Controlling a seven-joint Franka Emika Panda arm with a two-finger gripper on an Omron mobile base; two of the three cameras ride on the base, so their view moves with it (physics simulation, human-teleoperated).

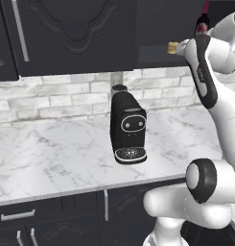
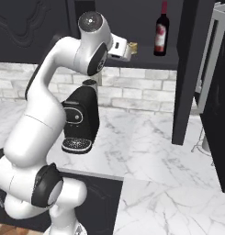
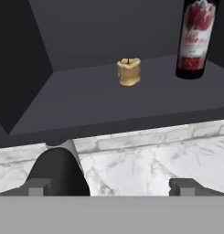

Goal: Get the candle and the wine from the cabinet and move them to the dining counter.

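- pale wax candle (image 3: 129, 71) sits on the cabinet (image 1: 80, 33) shelf, straight ahead of the gripper (image 3: 111, 186) and higher than its tips in the hand view, close to the line between the two fingers; it is well apart from them, with the shelf's front lip between.
- candle is short and stubby, upright, wick up; no real long axis to line up with, so the jaws can likely take it from the side as they stand.
- wine (image 3: 195, 39) stands upright on the same shelf, to the right of the candle and apart from it; its long axis is vertical. in the right base view the bottle (image 2: 161, 34) is right of the candle (image 2: 132, 46), which shows just past the hand.
- gripper is spread as wide as it goes and holds nothing; one arm only, so no choice of hand.
- my read: the candle is the nearer and better centred target, so the coming move is forward and up into the open cabinet, over the lip, keeping clear of the wine.
- surface: dark flat shelf, bare but for the two things; below it white marble worktop (image 1: 52, 144) against a pale brick wall.
- room: a black coffee machine (image 1: 128, 129) stands on the worktop under the cabinet, below the arm; an open cabinet door (image 2: 189, 69) hangs at the right of the right base view. neither thing has reached the dining counter yet.
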